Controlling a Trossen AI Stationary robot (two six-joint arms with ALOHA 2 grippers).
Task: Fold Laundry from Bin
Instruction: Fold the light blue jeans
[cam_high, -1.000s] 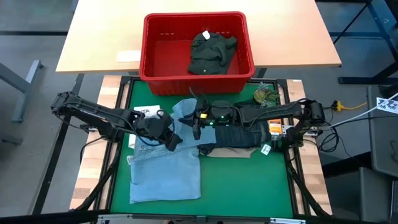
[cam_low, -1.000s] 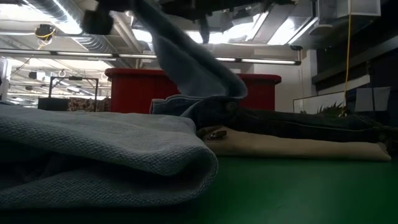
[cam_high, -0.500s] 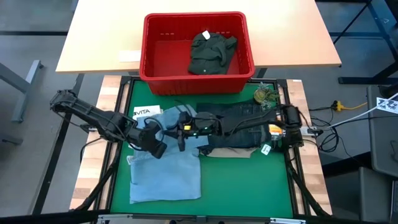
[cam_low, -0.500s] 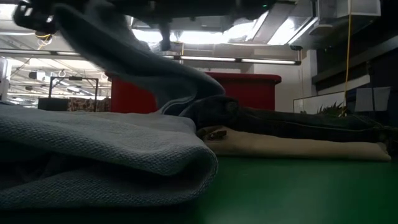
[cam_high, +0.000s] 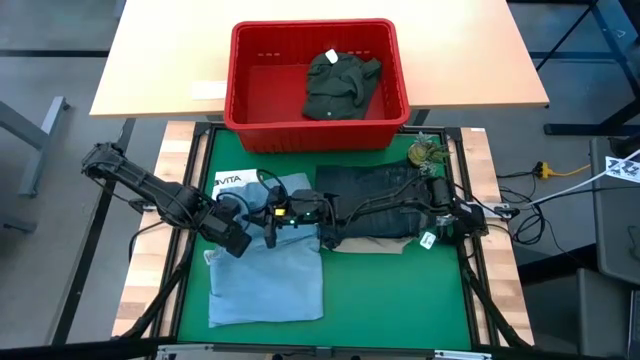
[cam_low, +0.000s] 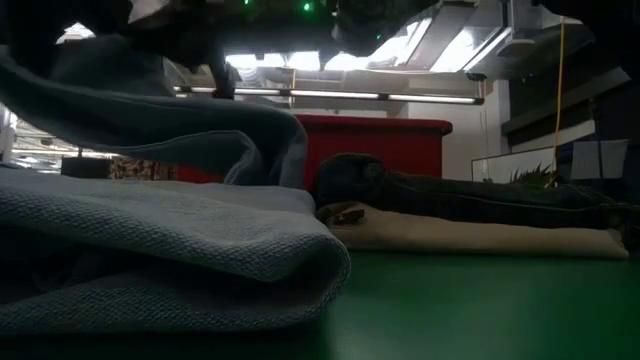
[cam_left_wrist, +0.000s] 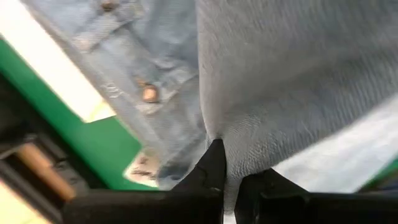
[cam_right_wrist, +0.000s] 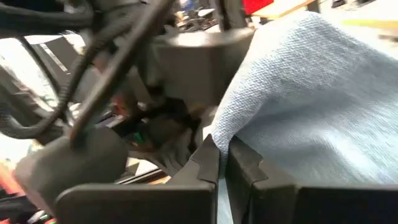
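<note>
Mid-fold on the light jeans (cam_high: 265, 270): both grippers pinch the same raised flap of denim and carry it across the lower half lying flat on the green mat (cam_high: 400, 300). Left gripper (cam_high: 238, 238) sits over the jeans' left edge, fingers clamped shut w/ cloth coming out between the tips, clear in the left wrist view (cam_left_wrist: 217, 186). Right gripper (cam_high: 272, 215) is just beside it, reaching in across the dark jeans (cam_high: 375, 200), also closed on the blue fabric (cam_right_wrist: 298, 112). Rest of the laundry: dark jeans folded on top of the beige trousers (cam_high: 375, 243), touching the light jeans' right edge; olive piece (cam_high: 338, 82) in the red bin (cam_high: 390, 70) on the wooden table behind the mat. To do this step well imo: keep both pinches level so the flap doesn't twist, bring the held edge down square onto the flat layer's edge, lower before letting go so it doesn't billow. Low view shows the lifted flap (cam_low: 150, 110) arching over a thick rounded fold (cam_low: 200, 250) up front, so expect bulk; lay it down slow and flat. Watch the right arm's cables dragging over the dark stack, could shift it. Grippers are close together, risk of a clash on release, so open one at a time.
</note>
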